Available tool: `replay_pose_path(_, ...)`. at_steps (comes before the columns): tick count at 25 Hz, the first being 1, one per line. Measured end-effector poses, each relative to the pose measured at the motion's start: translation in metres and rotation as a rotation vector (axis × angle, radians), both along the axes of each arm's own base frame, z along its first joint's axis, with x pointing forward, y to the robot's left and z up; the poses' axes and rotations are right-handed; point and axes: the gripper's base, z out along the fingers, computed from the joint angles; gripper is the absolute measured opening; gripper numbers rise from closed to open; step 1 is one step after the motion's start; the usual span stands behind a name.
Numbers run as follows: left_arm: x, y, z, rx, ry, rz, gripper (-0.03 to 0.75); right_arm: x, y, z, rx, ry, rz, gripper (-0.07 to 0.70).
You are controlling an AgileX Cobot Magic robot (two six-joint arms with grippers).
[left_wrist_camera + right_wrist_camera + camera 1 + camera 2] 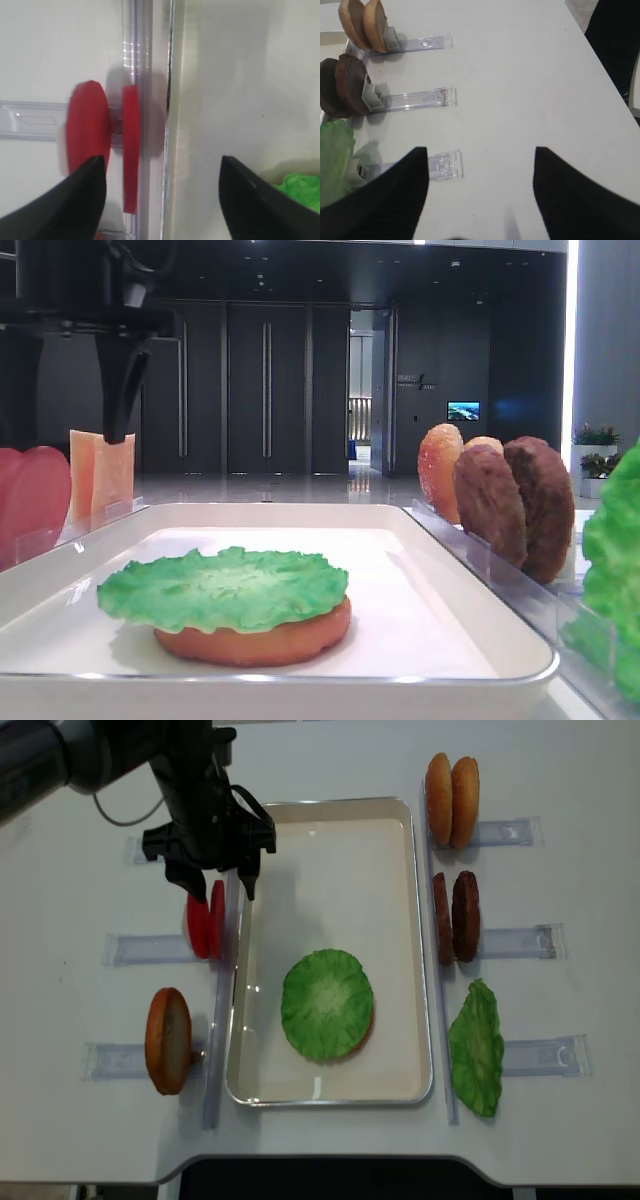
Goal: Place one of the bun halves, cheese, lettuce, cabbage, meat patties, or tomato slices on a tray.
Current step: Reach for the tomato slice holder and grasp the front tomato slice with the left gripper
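Note:
On the white tray lies a round lettuce leaf on a bun half. My left gripper hangs open over the tray's left rim, just behind two upright tomato slices. In the left wrist view those tomato slices stand by the left finger, and the gripper holds nothing. Cheese stands behind the black finger. My right gripper is open over bare table. Meat patties and bun halves stand on the right. Cabbage is out of view.
Clear plastic racks line both sides of the tray. A second lettuce leaf leans on the near right rack, and another bun stands on the near left one. The table's front edge runs close below the tray.

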Motion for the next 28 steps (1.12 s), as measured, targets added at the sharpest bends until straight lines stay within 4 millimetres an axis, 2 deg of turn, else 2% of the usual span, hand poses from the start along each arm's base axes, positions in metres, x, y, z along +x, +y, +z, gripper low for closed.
replay_pose_path(4, 0.004, 0.000, 0.015, 0.016, -0.013, 0.001, 0.534, 0.000, 0.000, 0.000, 0.000, 0.000, 0.000, 0.434)
replay_pose_path(8, 0.005, 0.000, 0.018, 0.016, -0.013, 0.003, 0.534, 0.000, 0.000, 0.000, 0.000, 0.000, 0.000, 0.434)
replay_pose_path(28, 0.012, -0.006, -0.022, 0.052, 0.119, -0.010, 0.517, 0.000, 0.000, 0.000, 0.000, 0.000, 0.000, 0.434)
